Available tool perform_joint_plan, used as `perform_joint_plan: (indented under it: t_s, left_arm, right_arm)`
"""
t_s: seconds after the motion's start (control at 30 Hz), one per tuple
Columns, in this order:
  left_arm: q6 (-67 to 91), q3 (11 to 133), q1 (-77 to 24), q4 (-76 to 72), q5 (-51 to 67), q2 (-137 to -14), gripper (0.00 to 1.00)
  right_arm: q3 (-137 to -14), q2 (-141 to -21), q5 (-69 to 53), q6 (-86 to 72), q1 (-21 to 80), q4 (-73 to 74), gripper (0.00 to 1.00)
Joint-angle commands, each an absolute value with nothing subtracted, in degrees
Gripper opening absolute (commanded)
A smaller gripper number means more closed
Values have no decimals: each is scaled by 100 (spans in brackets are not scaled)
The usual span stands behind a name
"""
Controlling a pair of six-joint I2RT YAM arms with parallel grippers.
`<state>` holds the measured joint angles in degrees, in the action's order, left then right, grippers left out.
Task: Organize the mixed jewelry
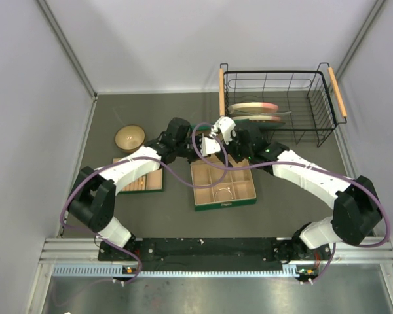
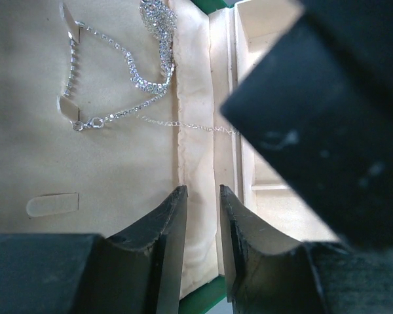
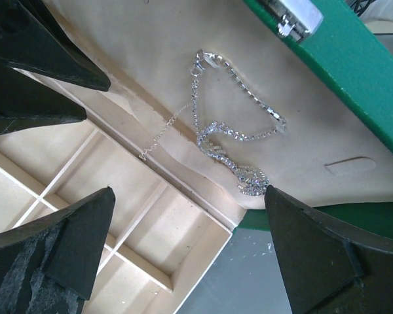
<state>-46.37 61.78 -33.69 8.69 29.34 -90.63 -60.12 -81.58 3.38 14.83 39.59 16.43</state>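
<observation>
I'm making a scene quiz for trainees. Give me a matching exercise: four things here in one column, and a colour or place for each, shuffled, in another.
Things:
1 bowl
2 rack
3 chain
4 box

Colour or place:
a green outside
b lying on beige padding
c wooden
d black wire

Pairs: 1-c, 2-d, 3-b, 4-a

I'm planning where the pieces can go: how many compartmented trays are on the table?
2. The green box sits mid-table; a smaller tray lies to its left, partly under the left arm. The arms may hide others.
</observation>
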Motion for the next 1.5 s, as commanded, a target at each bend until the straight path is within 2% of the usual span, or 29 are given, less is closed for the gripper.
perform_joint_plan:
  t_s: [0.0,0.2,0.27,0.53,0.83,1.1,1.47]
  left_arm:
    - [-4263,6381,-3322,677,2768,-9176,33]
    - [-4105,6293,-3322,616,2847,-9088,37]
    - [-4017,6232,-3296,440,2944,-8983,37]
    - [-3086,5836,-3050,-430,3726,-8561,40]
    - [-1830,5608,-3015,-1298,4438,-8472,44]
    - [-221,5195,-3120,-2565,4167,-8754,46]
    - [191,5133,-3454,-3050,3753,-9263,47]
  right_arm:
    - [-6170,-7954,-35,1732,4113,1661,99]
    - [-6205,-7744,-210,1565,3991,1731,99]
    - [-6345,-7726,-605,1363,3737,1845,99]
    - [-6583,-7997,-1931,475,3182,1969,99]
    - [-6908,-8393,-2390,44,2901,1828,99]
    - [-7013,-8631,-2540,-369,2769,1679,99]
    - [-7189,-8789,-2935,-756,2496,1635,99]
